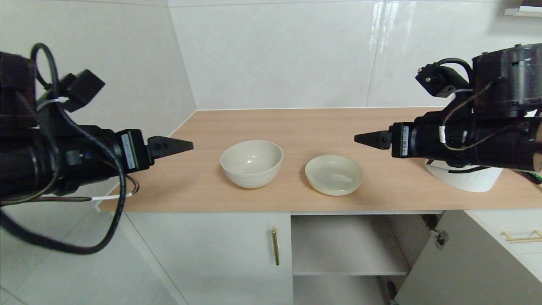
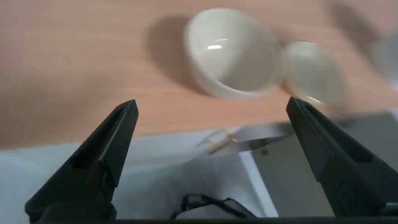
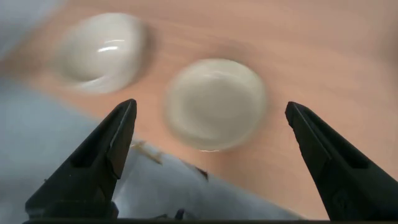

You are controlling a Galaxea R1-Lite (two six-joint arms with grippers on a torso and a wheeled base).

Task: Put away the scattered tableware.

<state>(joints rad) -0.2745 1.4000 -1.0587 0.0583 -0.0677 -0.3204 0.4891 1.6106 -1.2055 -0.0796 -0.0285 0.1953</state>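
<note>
You hold left jaws and right jaws wide open, empty | bowl (image 1: 251, 163) sits nearer left jaws | dish (image 1: 334, 174) nearer right jaws

I see a matt wood-grain worktop (image 1: 305, 127), a glossy, smooth glazed bowl (image 1: 251, 163), a duller shallow dish (image 1: 334, 174), shiny wall tiles (image 1: 275, 51) and a brass-coloured metal cabinet handle (image 1: 275, 245).

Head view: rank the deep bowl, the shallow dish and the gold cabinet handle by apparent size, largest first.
1. Deep bowl: widest and tallest, though only just wider.
2. Shallow dish: nearly as wide, much flatter.
3. Gold cabinet handle: clearly smallest.
</note>
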